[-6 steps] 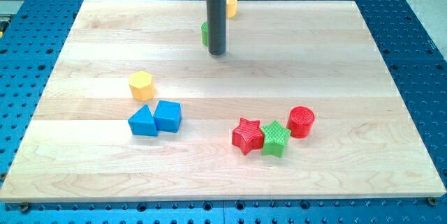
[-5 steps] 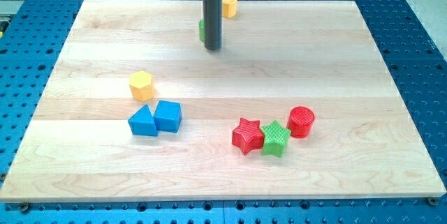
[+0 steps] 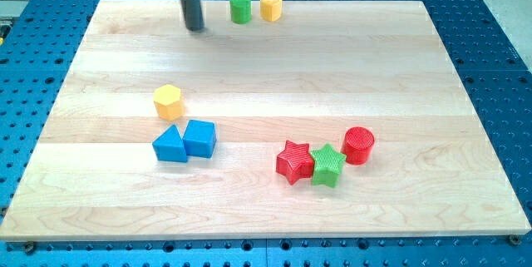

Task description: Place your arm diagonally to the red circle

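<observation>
The red circle [image 3: 359,145] is a short red cylinder at the view's lower right, with a green star [image 3: 328,165] touching its lower left and a red star [image 3: 293,161] beside that. My tip [image 3: 194,28] is at the view's top, left of centre, far up and to the left of the red circle. It stands left of the green cylinder [image 3: 240,8] and touches no block.
A yellow heart-shaped block [image 3: 271,7] sits right of the green cylinder at the top edge. A yellow hexagon [image 3: 168,101] lies at the left middle. Below it a blue triangle [image 3: 169,145] and a blue cube [image 3: 200,138] touch each other.
My tip has moved to the view's left and up, from in front of the green cylinder to a spot left of it. The green cylinder now shows fully. It has moved up the view, to the top edge; no other block moved.
</observation>
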You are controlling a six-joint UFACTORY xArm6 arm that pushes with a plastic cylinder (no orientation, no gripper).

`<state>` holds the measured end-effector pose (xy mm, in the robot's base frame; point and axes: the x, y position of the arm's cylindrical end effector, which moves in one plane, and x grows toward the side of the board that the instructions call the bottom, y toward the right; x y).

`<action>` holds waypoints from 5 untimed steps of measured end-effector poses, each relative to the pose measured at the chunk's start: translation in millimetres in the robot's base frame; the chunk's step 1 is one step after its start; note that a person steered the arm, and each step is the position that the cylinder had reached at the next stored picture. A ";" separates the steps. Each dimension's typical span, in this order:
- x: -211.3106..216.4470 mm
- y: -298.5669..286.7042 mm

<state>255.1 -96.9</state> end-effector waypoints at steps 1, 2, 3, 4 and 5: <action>-0.3 23.1; -0.3 24.1; -0.3 34.5; -0.5 61.1; -0.5 61.4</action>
